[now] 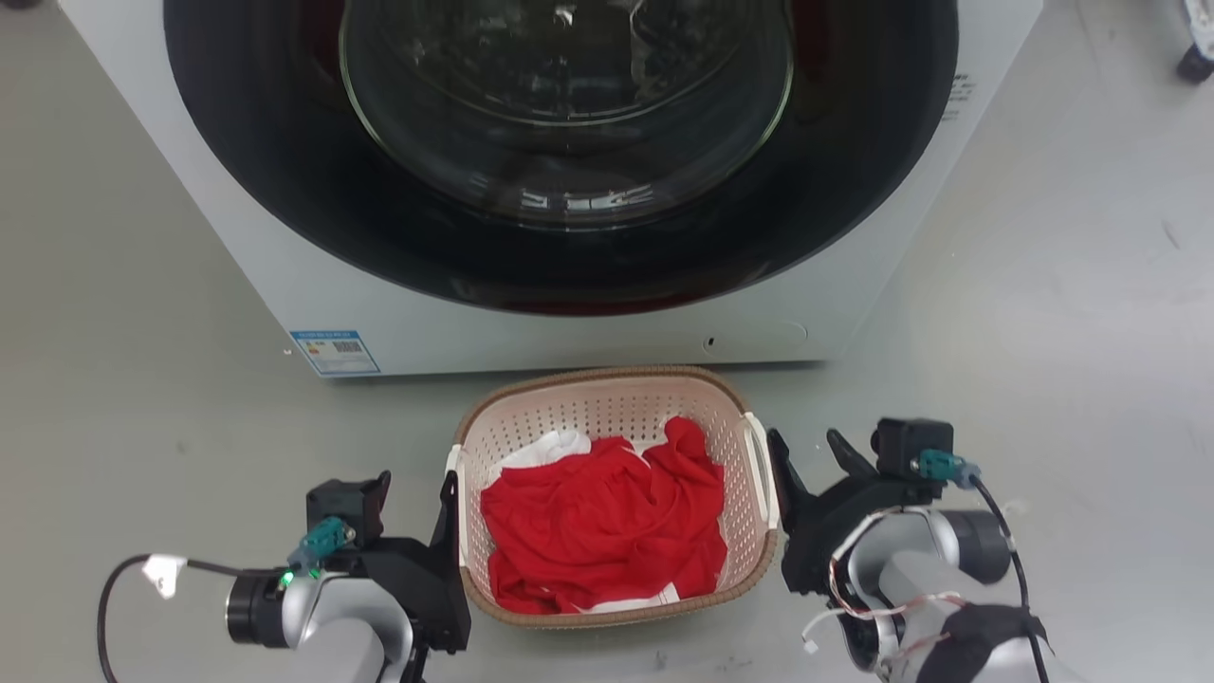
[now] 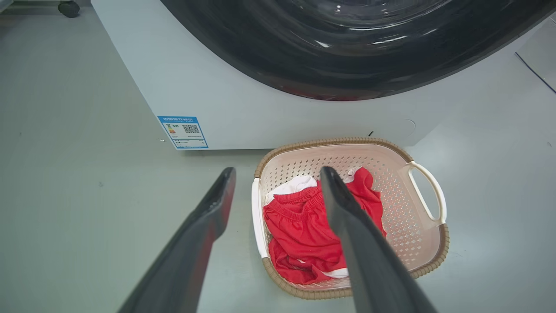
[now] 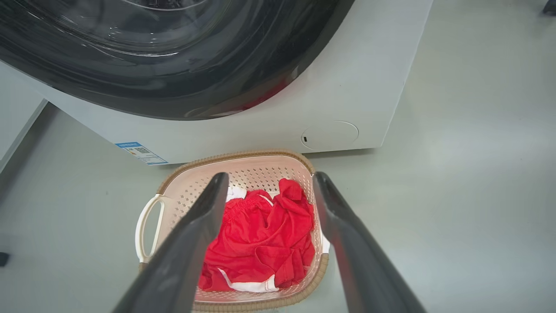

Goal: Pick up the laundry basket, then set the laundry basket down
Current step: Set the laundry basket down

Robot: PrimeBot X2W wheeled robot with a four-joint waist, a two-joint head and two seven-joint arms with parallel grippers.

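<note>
"How many machines?"

"One washing machine (image 1: 854, 285), on the far side. It has one round glass door (image 1: 569, 95), one blue label (image 1: 335, 352) at its near left corner, and one round cap (image 3: 329, 132) at its near right."

"Baskets?"

"One laundry basket (image 1: 607, 377), near, with two white handles (image 2: 428, 191), one on the left and one on the right."

"Clothes in it?"

"One red heap (image 1: 607, 531) with white trim. I can't tell whether it's one garment or several. One white piece (image 1: 555, 446) shows at its far left."

"Grippers?"

"Two: the left gripper (image 2: 278, 171) and the right gripper (image 3: 270, 176). Each has two dark fingers (image 2: 204, 226), so four in all."

"Anything else?"

"One dark wheel (image 1: 1195, 62), far right."
</note>
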